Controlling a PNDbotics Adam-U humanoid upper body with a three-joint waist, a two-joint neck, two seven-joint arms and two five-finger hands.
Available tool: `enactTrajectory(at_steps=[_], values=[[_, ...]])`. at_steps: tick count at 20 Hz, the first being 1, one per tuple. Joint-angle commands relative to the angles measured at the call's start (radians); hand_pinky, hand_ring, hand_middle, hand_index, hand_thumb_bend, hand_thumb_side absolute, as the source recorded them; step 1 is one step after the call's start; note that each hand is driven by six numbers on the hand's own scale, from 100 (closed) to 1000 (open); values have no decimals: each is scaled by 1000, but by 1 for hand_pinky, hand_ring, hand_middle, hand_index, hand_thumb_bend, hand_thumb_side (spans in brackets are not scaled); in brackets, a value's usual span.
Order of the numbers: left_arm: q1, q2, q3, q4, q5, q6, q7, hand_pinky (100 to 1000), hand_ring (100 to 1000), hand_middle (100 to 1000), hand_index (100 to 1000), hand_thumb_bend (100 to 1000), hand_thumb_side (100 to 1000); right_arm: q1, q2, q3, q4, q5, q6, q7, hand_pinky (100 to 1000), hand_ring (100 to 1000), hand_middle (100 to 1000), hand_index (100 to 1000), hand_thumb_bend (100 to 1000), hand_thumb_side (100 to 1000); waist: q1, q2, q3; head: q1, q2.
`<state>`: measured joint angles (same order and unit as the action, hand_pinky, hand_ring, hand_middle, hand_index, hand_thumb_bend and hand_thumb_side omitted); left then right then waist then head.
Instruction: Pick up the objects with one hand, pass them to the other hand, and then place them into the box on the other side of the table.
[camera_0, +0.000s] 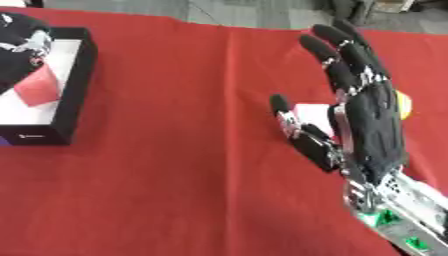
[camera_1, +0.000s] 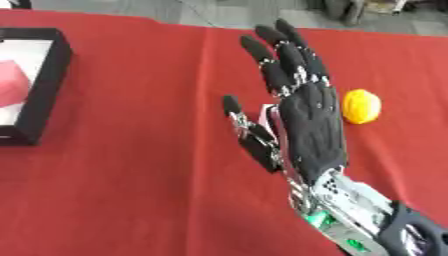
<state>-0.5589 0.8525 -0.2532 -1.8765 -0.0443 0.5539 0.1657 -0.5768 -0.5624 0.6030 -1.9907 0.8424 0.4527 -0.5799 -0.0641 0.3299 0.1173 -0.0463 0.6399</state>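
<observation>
Right hand (camera_1: 306, 120) is over the red-covered bench (camera_1: 149, 175), fingers straight and spread, thumb out to the left. A yellow object (camera_1: 361, 106) lies just right of it. A black box (camera_1: 39, 100) sits at far left, holding something red (camera_1: 10, 82).

Right hand (camera_1: 306, 120) hides most of a white object (camera_0: 311, 111).

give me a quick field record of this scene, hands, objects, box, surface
right hand: open, fingers straight, raised above the cloth at the right
left hand: over the box, fingers unclear
box: black, white inside, far left
in box: red piece
yellow object: rounded, on the cloth just right of the right hand
white object: partly hidden behind the right hand
surface: red cloth
</observation>
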Motion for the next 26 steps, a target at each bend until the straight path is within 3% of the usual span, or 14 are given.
enactTrajectory(at_steps=[1,2,3,4,8,13,16,19,20,22,26], values=[[4,33,19,-47,68,-10,53,733,762,805,819,100,716,-7,-37,-44,-9,-64,6,9,777,927,822,850,185,100,6,-24,-1,-15,2],[10,31,21,-57,79,-8,64,731,763,802,818,100,700,-3,-43,-55,-9,-87,11,21,774,928,822,850,219,100,6,-24,-1,-19,2],[16,28,23,-70,91,-5,72,732,770,802,816,100,680,1,-50,-64,-9,-112,23,41,763,928,815,845,353,100,6,-24,-1,-24,2],[22,25,24,-85,101,-4,78,733,777,804,817,100,675,7,-57,-72,-9,-145,41,73,752,927,806,840,380,100,5,-23,-1,-28,3],[39,19,29,-121,140,-25,77,729,777,802,814,100,670,22,-106,-111,-9,-332,92,243,745,952,804,849,410,100,2,-24,2,-39,6],[49,13,33,-123,166,-54,74,728,779,802,810,100,684,30,-214,-178,-9,-516,42,459,803,962,821,871,422,100,-6,-24,6,-45,13],[57,16,33,-123,179,-53,75,728,780,807,801,100,671,31,-271,-207,-9,-556,2,594,826,967,834,879,397,100,-10,-24,11,-51,16],[63,18,33,-124,179,-30,84,726,778,802,796,100,669,25,-314,-237,-9,-581,-6,687,843,966,835,878,463,100,-11,-24,17,-53,20],[64,19,34,-124,180,-26,86,726,778,801,795,100,676,23,-325,-245,-9,-584,-5,707,846,966,833,878,434,100,-12,-23,18,-54,19],[66,20,37,-124,185,-21,90,726,778,800,794,100,670,19,-343,-257,-9,-597,-1,738,847,966,832,879,496,100,-13,-22,20,-57,18],[63,21,37,-124,190,-18,96,725,776,798,793,100,663,12,-365,-270,-9,-617,35,766,858,958,827,880,455,100,-19,-17,25,-67,12]])
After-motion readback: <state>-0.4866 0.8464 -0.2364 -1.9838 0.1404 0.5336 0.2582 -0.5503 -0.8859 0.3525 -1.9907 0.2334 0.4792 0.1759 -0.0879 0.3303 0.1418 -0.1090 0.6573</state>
